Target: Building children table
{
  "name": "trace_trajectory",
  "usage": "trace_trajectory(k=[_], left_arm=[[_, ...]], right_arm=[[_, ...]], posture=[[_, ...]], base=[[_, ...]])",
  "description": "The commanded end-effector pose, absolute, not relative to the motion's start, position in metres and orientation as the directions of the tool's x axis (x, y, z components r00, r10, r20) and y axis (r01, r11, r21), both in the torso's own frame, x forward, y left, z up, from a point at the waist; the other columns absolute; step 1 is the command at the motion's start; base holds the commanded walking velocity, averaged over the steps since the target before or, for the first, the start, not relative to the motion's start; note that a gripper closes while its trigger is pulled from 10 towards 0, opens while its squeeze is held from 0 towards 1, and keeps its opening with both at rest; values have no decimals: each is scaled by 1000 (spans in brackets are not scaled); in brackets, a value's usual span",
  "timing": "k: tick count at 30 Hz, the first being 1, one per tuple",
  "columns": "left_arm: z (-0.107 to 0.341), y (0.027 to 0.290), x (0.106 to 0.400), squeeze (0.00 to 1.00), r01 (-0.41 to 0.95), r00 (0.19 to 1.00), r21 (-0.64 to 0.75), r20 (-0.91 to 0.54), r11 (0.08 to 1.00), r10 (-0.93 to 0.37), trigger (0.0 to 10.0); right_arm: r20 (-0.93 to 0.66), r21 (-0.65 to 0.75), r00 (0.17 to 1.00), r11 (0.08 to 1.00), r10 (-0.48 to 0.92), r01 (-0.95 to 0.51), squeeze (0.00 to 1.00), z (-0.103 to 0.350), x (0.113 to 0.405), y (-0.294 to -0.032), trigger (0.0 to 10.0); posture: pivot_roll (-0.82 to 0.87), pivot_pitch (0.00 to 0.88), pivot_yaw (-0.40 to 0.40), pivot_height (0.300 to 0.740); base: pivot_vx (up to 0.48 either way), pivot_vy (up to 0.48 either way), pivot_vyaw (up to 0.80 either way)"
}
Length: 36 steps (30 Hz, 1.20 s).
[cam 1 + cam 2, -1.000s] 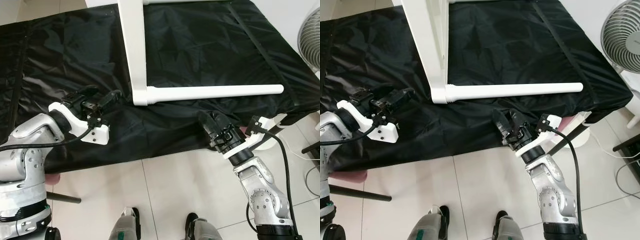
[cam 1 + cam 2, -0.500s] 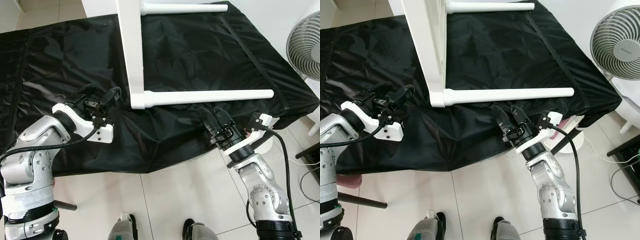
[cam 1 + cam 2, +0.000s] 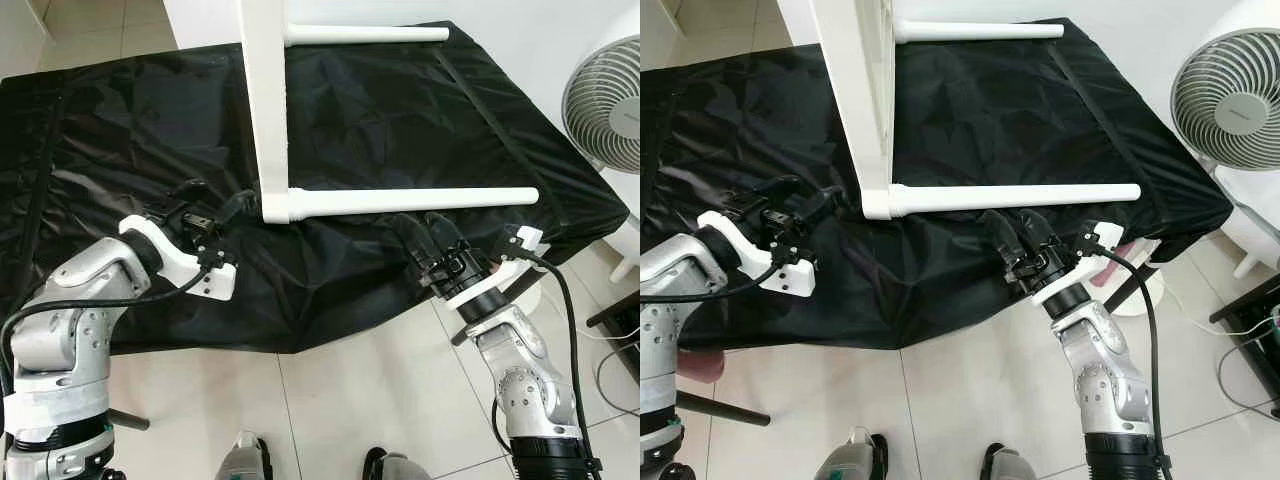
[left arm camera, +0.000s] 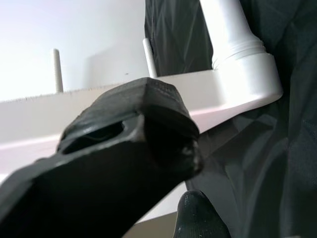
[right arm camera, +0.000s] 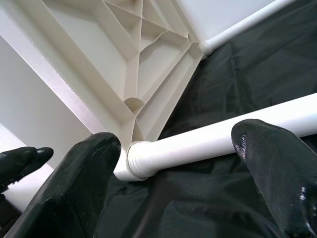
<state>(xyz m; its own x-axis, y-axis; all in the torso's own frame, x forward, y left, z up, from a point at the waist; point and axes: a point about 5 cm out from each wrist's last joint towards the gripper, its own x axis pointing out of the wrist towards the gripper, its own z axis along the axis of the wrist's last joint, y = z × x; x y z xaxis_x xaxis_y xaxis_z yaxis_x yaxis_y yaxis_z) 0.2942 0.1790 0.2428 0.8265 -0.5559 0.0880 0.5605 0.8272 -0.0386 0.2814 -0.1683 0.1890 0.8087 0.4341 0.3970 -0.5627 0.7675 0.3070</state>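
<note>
- The white tabletop (image 3: pixel 262 100) stands on edge on the black-covered desk (image 3: pixel 120 130), its near leg (image 3: pixel 415 199) lying along the front edge.
- Left gripper (image 3: pixel 222 208), jaws parted, sits beside the leg socket; a nudge could topple the panel.
- Right gripper (image 3: pixel 1012 236), jaws spread just beneath the leg; closing off-centre might twist it loose.

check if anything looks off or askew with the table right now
The white tabletop stands on its edge on the black cover, so its fitted legs stick out sideways. That fits assembly. Nothing looks broken or spilled. The right end effector is open just below the nearest leg.
</note>
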Motion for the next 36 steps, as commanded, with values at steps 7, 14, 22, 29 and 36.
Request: trace_trajectory(k=[7,14,22,29,36], left_arm=[[242,176,289,0,628,776,-18,76,778,-626,10000],[240,178,289,0,613,788,7,68,790,-611,10000],[235,187,295,0,528,848,-5,61,849,-527,10000],[229,200,302,0,415,909,-47,66,909,-412,10000],[229,201,303,0,412,910,-31,60,911,-410,10000]], right_arm=[[392,318,824,780,410,-539,0,184,279,-175,10000],[400,313,827,790,395,-528,0,186,280,-179,10000],[404,311,833,799,379,-515,0,187,282,-181,10000],[407,310,837,807,366,-503,0,188,282,-184,10000],[408,309,839,810,361,-499,0,189,282,-186,10000]], posture=[[110,144,31,740],[113,138,31,740],[111,133,32,740],[105,130,29,740],[104,136,29,740]], base=[[0,0,0],[0,0,0],[0,0,0],[0,0,0],[0,0,0]])
